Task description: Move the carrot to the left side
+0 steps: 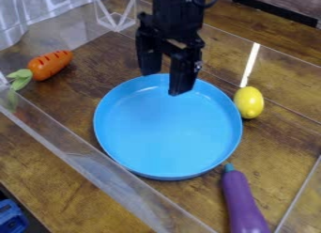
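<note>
Hovering over the far rim of the blue plate [167,133], the pincer [166,82] is released, its jaws apart. The carrot [52,64] lies well to one side of it, near the clear wall [75,143]; the lemon [249,102] lies on the opposite side.

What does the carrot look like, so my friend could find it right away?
Find the big round blue plate. The carrot lies on the wooden table, near the picture's upper left corner. It's stubby and orange with dark lines and pale green leaves, unlike the yellow lemon or the purple eggplant.
</note>
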